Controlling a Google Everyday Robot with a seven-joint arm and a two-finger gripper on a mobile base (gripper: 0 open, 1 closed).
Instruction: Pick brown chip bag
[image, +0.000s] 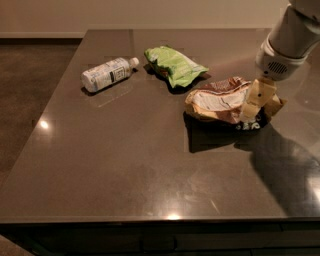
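Note:
The brown chip bag (220, 100) lies crumpled on the dark table, right of centre, with its white label panel facing up. My gripper (256, 114) comes down from the upper right on the white arm (287, 40). It sits at the bag's right end and touches or overlaps that end, hiding part of it.
A green chip bag (175, 65) lies just behind and left of the brown bag. A clear plastic bottle (106, 74) lies on its side at the back left. The dark table (125, 160) has its front edge near the bottom and its left edge beside the floor.

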